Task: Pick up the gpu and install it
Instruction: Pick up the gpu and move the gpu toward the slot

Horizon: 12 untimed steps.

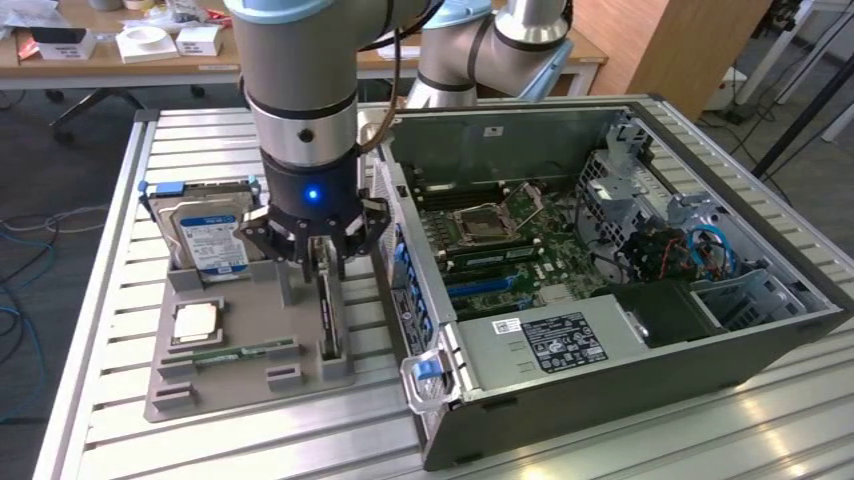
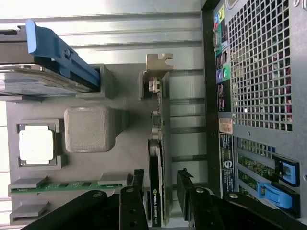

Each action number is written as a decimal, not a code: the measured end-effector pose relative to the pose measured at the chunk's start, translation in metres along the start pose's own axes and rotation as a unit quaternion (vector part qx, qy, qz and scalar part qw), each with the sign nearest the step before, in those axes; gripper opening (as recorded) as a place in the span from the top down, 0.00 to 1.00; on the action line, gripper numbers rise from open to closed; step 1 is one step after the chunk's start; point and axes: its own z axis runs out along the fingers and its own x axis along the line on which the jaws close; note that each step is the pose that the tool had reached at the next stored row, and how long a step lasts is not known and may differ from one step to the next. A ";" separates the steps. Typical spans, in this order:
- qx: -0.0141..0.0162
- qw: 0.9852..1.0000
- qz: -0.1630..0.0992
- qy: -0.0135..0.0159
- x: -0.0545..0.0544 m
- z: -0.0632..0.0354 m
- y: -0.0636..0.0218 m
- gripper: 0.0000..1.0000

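Observation:
The gpu (image 1: 330,325) stands on its long edge in a slot of the grey holder (image 1: 214,385), just beside the open computer case (image 1: 494,140). In the wrist view the gpu (image 2: 160,143) shows its thin edge, with the black cooler on one side and the silver end bracket at the far end. My gripper (image 1: 324,262) hangs right over the card's near end. The gripper (image 2: 161,173) is open, with one black finger on each side of the card and a small gap at both. The case's perforated rear panel (image 2: 259,72) is close beside the card.
On the same holder (image 2: 124,158) sit a silver hard drive (image 1: 207,235) with a blue handle (image 2: 57,48), a processor chip (image 1: 196,320) (image 2: 36,146) and a narrow green memory stick (image 1: 234,352) (image 2: 62,186). The slatted metal table (image 1: 120,250) carries everything. A cluttered bench (image 1: 134,50) stands behind.

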 end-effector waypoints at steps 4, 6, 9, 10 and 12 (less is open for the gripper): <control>0.000 1.000 0.000 0.000 0.000 0.0021 -0.0001 0.59; 0.000 1.000 0.000 0.000 0.000 0.0020 -0.0001 0.59; 0.000 1.000 0.000 0.000 0.000 0.0047 -0.0002 0.59; 0.000 1.000 0.000 0.000 0.000 0.0062 -0.0003 0.59; 0.000 1.000 0.000 0.000 0.000 0.0092 -0.0004 0.59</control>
